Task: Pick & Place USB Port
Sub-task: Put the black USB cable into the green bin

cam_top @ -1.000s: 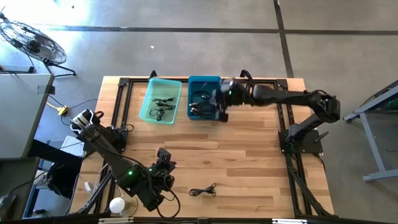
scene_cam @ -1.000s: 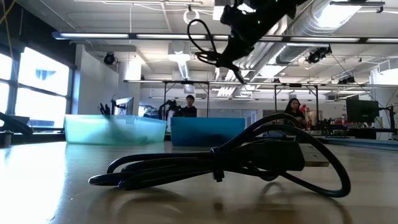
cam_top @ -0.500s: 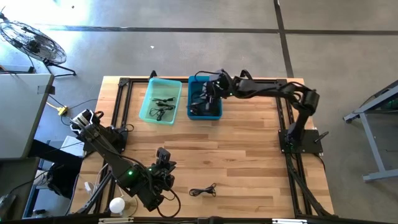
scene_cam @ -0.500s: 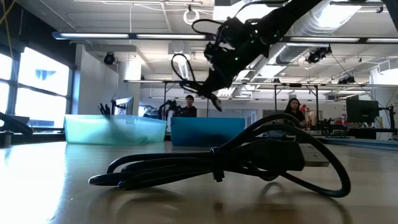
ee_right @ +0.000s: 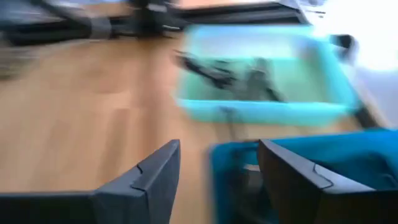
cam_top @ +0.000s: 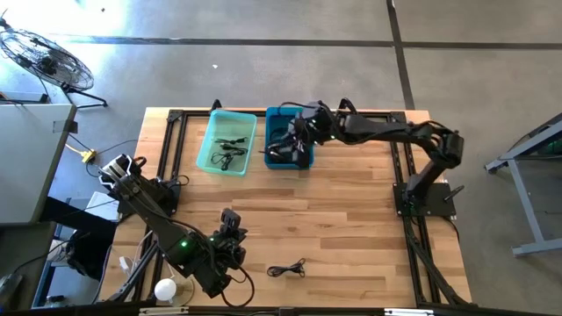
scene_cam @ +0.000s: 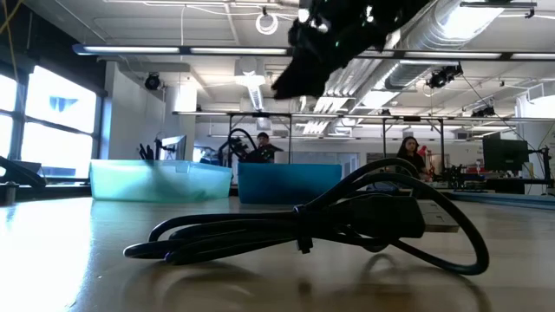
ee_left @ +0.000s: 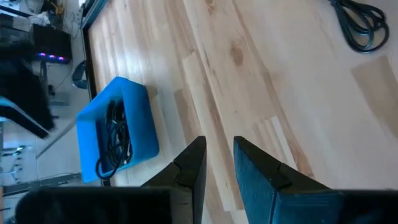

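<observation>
A black USB cable (cam_top: pixel 285 269) lies coiled on the wooden table near its front edge, and it fills the foreground of the low view (scene_cam: pixel 347 227). At the back stand a teal bin (cam_top: pixel 226 162) and a blue bin (cam_top: pixel 303 114), both with black cables inside. My right gripper (ee_right: pixel 217 171) hangs open over the blue bin (ee_right: pixel 298 149) with nothing between its fingers. A black cable loop (scene_cam: pixel 236 141) shows just above that bin's rim. My left gripper (ee_left: pixel 219 163) waits near the table's front left, its fingers a little apart and empty.
Black frame rails (cam_top: pixel 176 140) run along the table's edges. A white ball (cam_top: pixel 165 288) sits by the left arm's base. Bare wood lies between the bins and the loose cable. People (scene_cam: pixel 263 146) stand in the room beyond the table.
My right gripper has carried a hanging black cable from the blue bin's right side to over the bin and dipped toward it. It has let go. The cable has dropped toward the blue bin.
</observation>
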